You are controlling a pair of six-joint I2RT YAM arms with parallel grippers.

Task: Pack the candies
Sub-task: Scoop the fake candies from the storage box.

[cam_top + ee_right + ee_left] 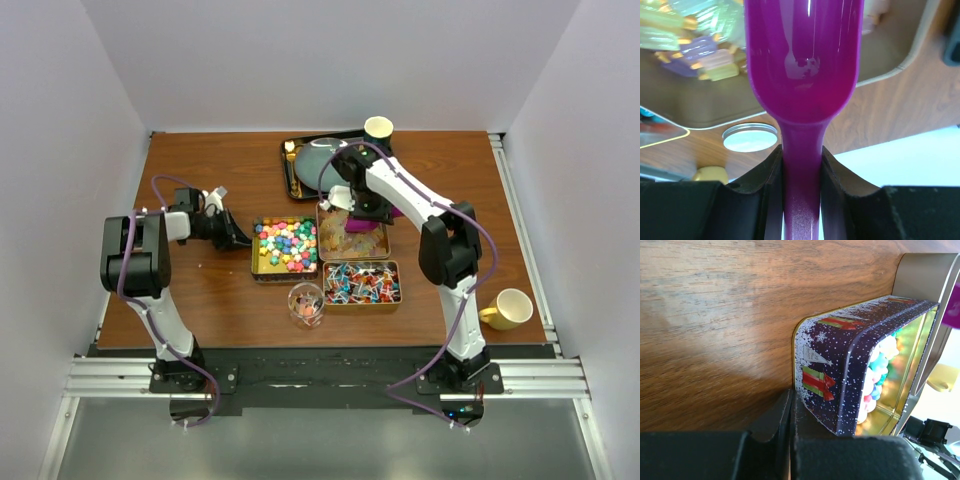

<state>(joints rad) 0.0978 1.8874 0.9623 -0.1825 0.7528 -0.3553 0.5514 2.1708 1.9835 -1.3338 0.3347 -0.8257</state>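
Three open gold tins sit mid-table. One holds multicoloured star candies [286, 245], one pale gummies [338, 222], one red-blue-white wrapped pieces [362, 283]. My left gripper [236, 240] is shut and empty, its fingertips [790, 407] at the left wall of the star tin [832, 367], whose dark blue side has a gift pattern. Stars [879, 367] show inside it. My right gripper [366, 212] is shut on the handle of the purple scoop [802, 55] and holds it over the gummies tin. No candy shows in the scoop's bowl. Blurred wrapped sweets [687, 30] lie in a tin beyond it.
A small glass jar [306, 304] stands in front of the tins. A black tray [296, 180] with a grey dish [320, 160] lies at the back, a paper cup [378, 128] behind it. A yellow mug [510, 309] stands at the near right. A round silver lid [750, 137] shows under the scoop.
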